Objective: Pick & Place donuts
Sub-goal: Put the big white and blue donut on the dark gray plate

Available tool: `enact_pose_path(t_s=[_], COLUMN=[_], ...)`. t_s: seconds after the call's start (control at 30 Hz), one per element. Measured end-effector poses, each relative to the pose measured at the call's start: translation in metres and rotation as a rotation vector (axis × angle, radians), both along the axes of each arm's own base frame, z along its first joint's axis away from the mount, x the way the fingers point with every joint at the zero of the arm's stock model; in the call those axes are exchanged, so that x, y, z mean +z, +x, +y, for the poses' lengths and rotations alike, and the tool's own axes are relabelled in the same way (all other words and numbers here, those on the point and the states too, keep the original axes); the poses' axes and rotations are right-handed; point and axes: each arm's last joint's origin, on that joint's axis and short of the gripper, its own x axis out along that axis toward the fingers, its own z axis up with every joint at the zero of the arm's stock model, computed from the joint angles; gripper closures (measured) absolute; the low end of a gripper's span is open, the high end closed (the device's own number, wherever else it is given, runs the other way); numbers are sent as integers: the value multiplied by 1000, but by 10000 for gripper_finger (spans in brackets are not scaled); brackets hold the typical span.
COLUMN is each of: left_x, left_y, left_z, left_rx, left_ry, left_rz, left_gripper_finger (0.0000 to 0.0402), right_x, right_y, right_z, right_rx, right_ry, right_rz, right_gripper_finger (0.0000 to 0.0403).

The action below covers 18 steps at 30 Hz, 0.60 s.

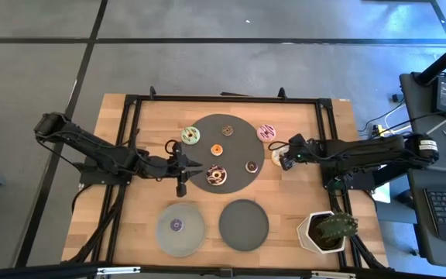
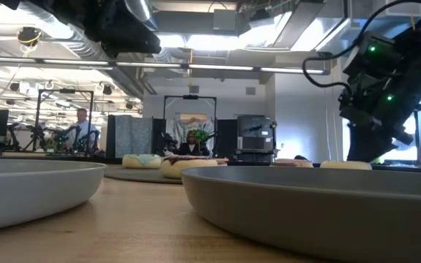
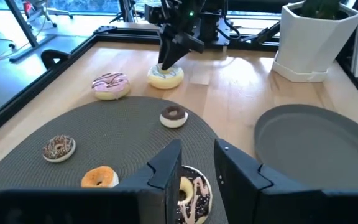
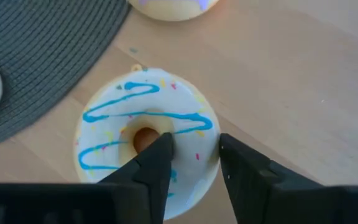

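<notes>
Along the table's near edge a white hexagonal planter (image 1: 324,231) with a green plant sits at the right corner, a dark grey plate (image 1: 244,225) lies bare beside it toward the middle, and a lighter grey plate (image 1: 180,229) to the left carries one mini purple donut (image 1: 176,225); bare wood runs between these plates and the big round woven mat (image 1: 235,174), and a wide strip of wood lies open along the table's left side. On the mat sit a chocolate-and-white donut (image 1: 216,175) at its near edge, a mini orange donut (image 1: 216,149), a small brown-topped donut (image 1: 252,167) and a chocolate sprinkled donut (image 1: 227,129) toward the far rim. A green donut (image 1: 190,136) lies at the mat's left rim and a pink striped donut (image 1: 266,132) at its right rim, both near the far black frame rail (image 1: 223,98). The left gripper (image 3: 194,163) hangs well above the table, just left of the chocolate-and-white donut with its fingers parted, not clamped. The right gripper (image 4: 193,155) is down on the white donut with blue icing lines (image 4: 146,146), on bare wood just right of the mat, fingers apart: one finger (image 4: 156,163) sits in the hole and the other outside the ring
</notes>
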Motion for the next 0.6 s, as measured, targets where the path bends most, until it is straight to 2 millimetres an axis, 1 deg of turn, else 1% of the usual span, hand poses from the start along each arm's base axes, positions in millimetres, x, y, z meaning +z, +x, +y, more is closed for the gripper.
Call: enact_pose_path(t_s=[0.13, 0.27, 0.33, 0.43, 0.53, 0.6], left_x=[0, 0, 0, 0, 0, 0], left_y=[0, 0, 0, 0, 0, 0], left_z=[0, 0, 0, 0, 0, 0], left_rx=[0, 0, -1, -1, -1, -1], left_ry=[0, 1, 0, 0, 0, 0], left_rz=[1, 2, 2, 3, 3, 3], left_gripper_finger=[306, 304, 304, 307, 310, 311], right_x=[-1, 0, 5, 24, 49, 65], right_y=[0, 0, 1, 13, 28, 40], right_z=[0, 0, 0, 4, 12, 22], right_rx=[1, 40, 72, 172, 317, 410], right_ry=[3, -12, -23, -41, -58, -60], right_rz=[10, 16, 15, -46, -111, -158], right_gripper_finger=[299, 347, 370, 392, 390, 390])
